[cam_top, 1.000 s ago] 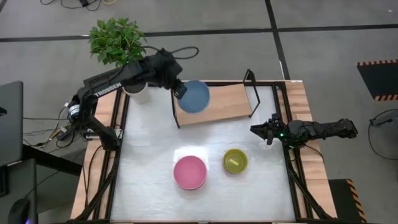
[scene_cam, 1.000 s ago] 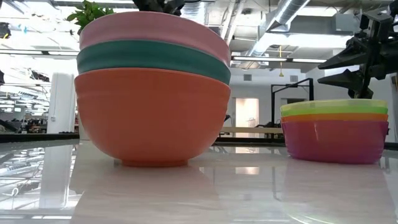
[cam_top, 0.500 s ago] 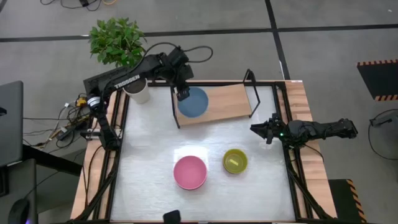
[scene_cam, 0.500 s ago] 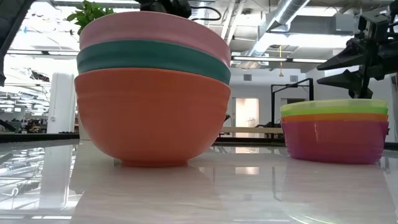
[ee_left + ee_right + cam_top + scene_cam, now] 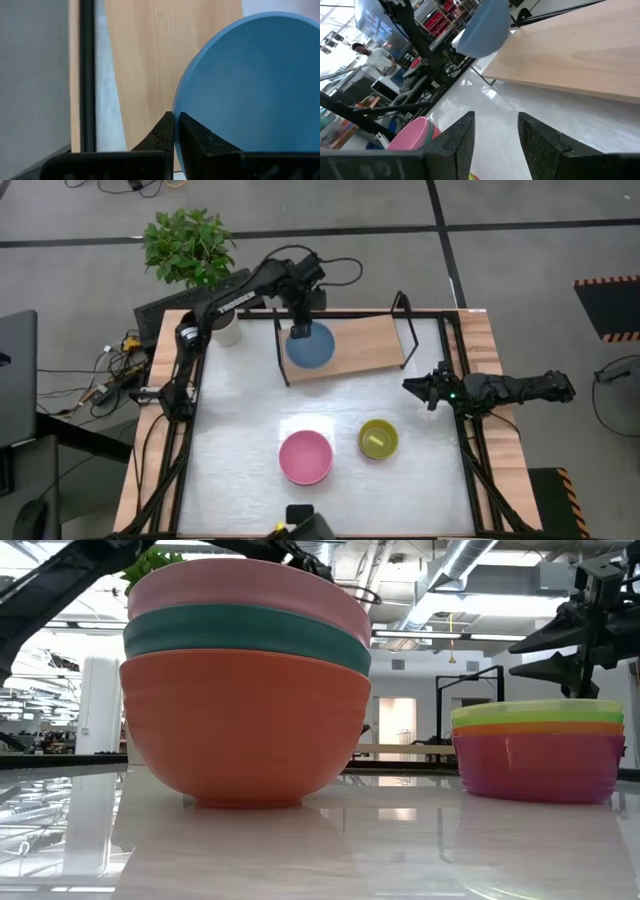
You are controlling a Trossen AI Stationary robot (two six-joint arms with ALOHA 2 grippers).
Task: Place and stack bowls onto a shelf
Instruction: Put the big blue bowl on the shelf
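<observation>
Since a second ago, our left hand (image 5: 299, 330) has carried the blue bowl (image 5: 312, 346) over the shelf's (image 5: 365, 345) left end, pinching its far rim; our right hand (image 5: 418, 388) waits part open.

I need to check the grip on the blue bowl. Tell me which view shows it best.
The left wrist view: the left end effector pinches the blue bowl by its rim, over the shelf. The high view shows the bowl from above; the right wrist view shows it tilted, far off; the low view hides it.
</observation>
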